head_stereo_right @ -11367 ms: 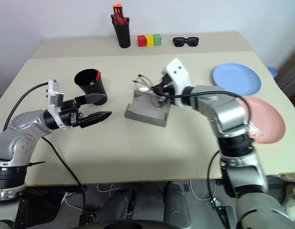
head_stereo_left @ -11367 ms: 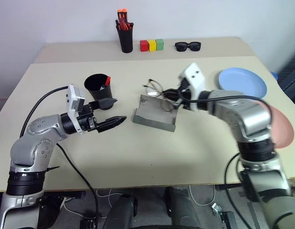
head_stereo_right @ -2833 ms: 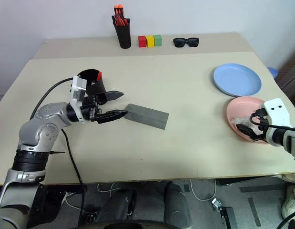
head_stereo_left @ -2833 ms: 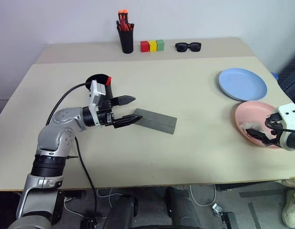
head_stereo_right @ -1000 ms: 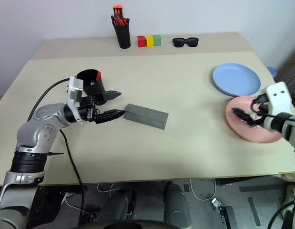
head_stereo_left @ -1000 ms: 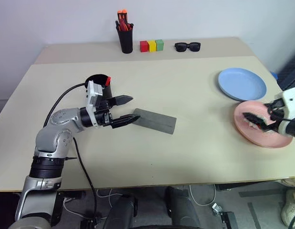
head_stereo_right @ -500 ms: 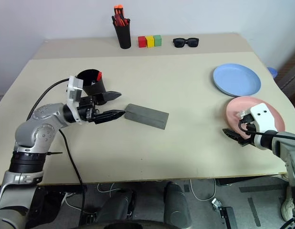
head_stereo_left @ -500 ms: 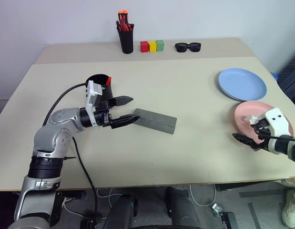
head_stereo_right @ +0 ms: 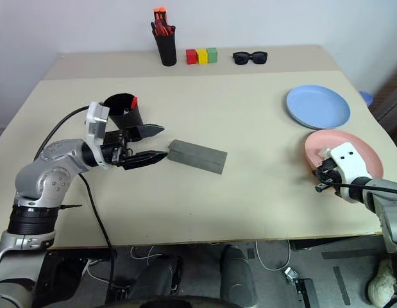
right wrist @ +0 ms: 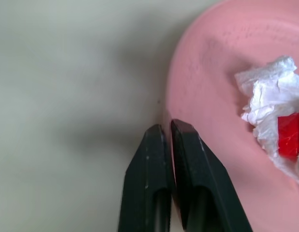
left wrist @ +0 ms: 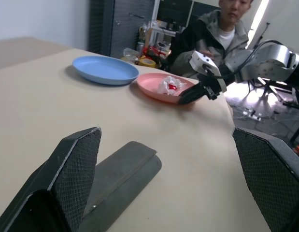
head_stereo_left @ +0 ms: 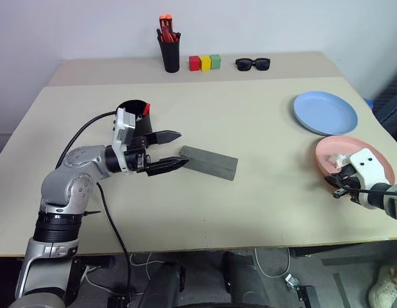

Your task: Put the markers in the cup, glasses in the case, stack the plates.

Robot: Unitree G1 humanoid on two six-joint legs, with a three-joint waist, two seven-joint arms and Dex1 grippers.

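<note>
Two black fingers of the right gripper (right wrist: 166, 137) are pinched on the pink plate (right wrist: 221, 87) at its nine o'clock rim. Light, stiff, slippery. Blue plate (head_stereo_left: 325, 113) lies at twelve. Left gripper (head_stereo_left: 174, 149) gapes by the case (head_stereo_left: 210, 163).

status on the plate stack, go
Right gripper shut on pink plate rim. Left gripper open beside closed case. Crumpled wrapper on pink plate; blue plate apart.

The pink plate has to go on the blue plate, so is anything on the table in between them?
Nothing visible lies between the pink plate and the blue plate; only bare table. The right gripper is shut on the pink plate's rim, and crumpled wrapper sits inside.
</note>
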